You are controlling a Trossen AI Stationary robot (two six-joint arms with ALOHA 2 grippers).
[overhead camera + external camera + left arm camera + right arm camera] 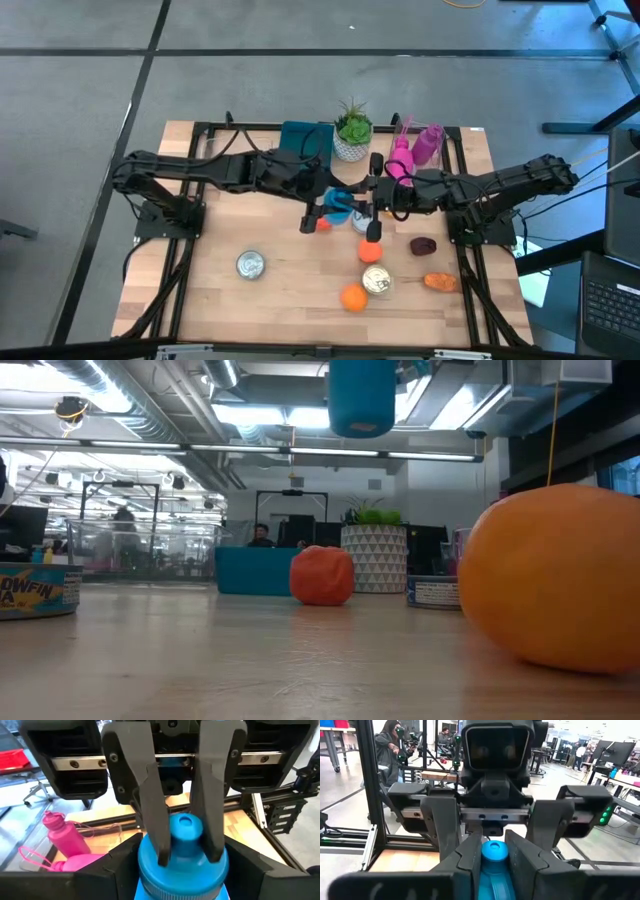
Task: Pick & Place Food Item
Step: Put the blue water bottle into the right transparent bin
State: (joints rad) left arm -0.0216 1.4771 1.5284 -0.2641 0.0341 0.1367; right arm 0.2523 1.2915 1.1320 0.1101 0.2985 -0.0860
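Both dark arms meet near the back-centre of the wooden table (290, 290), sharing a blue plastic bottle w/ a rounded cap (338, 204) held up off the table between them. Left gripper (185, 855) is opening around the bottle's cap end; right gripper (494, 862) pinches its neck from the opposite side.

Risks, as I judge them:
- Left lets go before right's hold is firm: the bottle drops.
- Both pull at once: it twists loose.
- A drop could knock the small orange round fruit (372, 231) just below.

Nearer the front edge sit a bigger orange (352, 297) and two tins.
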